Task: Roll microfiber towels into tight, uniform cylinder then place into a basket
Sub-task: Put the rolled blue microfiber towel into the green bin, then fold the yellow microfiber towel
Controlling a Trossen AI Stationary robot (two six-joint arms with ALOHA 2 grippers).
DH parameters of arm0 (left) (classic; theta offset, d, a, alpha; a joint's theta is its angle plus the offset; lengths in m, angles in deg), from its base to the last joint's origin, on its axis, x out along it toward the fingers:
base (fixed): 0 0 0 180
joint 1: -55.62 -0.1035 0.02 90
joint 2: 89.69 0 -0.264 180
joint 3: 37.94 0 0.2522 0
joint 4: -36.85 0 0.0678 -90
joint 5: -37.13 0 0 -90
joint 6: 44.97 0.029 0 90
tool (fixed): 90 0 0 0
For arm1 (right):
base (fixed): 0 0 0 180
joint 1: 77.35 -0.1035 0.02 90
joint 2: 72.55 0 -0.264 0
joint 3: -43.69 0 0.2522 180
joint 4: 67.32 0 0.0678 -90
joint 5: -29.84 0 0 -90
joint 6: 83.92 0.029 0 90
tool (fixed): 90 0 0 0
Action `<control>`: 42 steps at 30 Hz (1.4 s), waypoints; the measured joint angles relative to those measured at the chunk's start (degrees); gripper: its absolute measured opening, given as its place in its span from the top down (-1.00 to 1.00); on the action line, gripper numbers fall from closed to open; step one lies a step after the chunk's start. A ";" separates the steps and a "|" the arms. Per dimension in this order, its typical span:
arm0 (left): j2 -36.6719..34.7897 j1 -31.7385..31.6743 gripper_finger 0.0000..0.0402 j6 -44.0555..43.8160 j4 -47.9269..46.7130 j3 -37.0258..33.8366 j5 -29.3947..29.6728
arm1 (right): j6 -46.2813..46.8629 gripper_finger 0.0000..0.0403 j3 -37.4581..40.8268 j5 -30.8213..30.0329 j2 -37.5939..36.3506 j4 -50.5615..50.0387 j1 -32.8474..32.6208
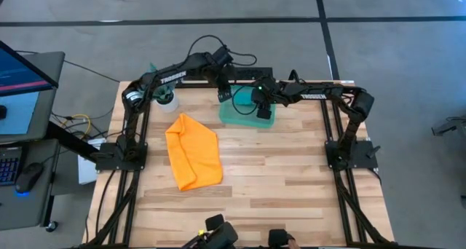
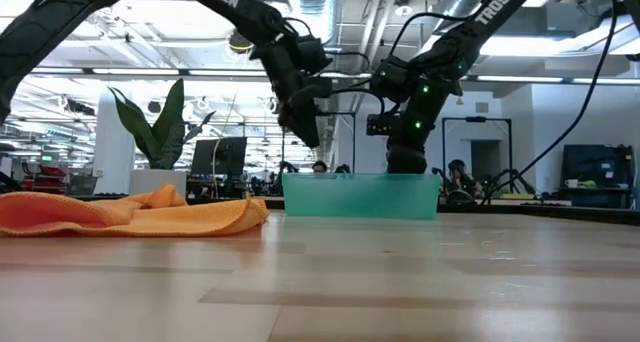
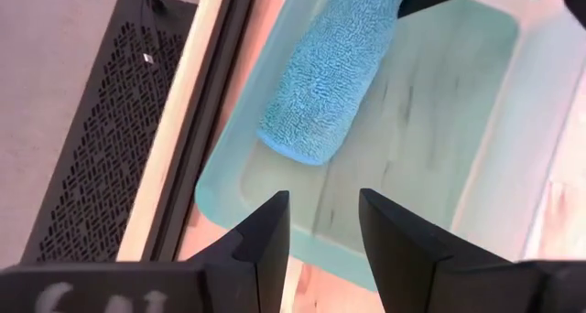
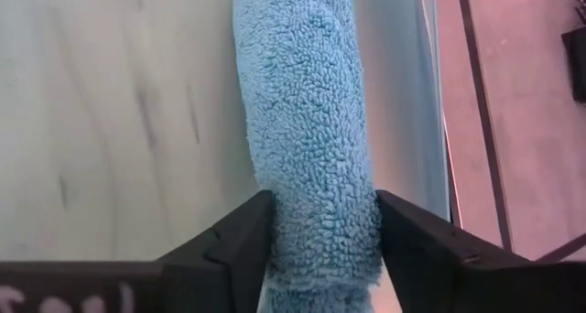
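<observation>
Right hand (image 4: pixel 322 249) straddles blue roll (image 4: pixel 307 121) along basket (image 4: pixel 394 93) wall.

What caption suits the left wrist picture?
Rolled blue towel lying in the green basket, left gripper open above.

The high view looks straight down on the whole pale wooden surface (image 1: pixel 240 169); the low view sits at its level, facing the room behind. Both wrist views look closely down into the shallow translucent teal-green plastic basket (image 3: pixel 476 121), sharing the rolled turquoise-blue towel (image 4: pixel 311 139) there.
</observation>
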 joint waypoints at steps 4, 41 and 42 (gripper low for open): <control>-2.34 0.12 0.39 0.01 -1.48 0.00 0.01 | -0.02 -0.12 -0.02 -0.03 -1.02 -1.11 0.00; -43.43 44.47 0.39 -24.01 38.98 -55.93 17.13 | 29.46 0.15 6.73 -12.03 -29.19 1.26 -45.56; -43.69 46.48 0.39 -24.04 40.76 -57.23 18.81 | 28.57 0.16 6.73 -12.06 -28.27 2.57 -46.65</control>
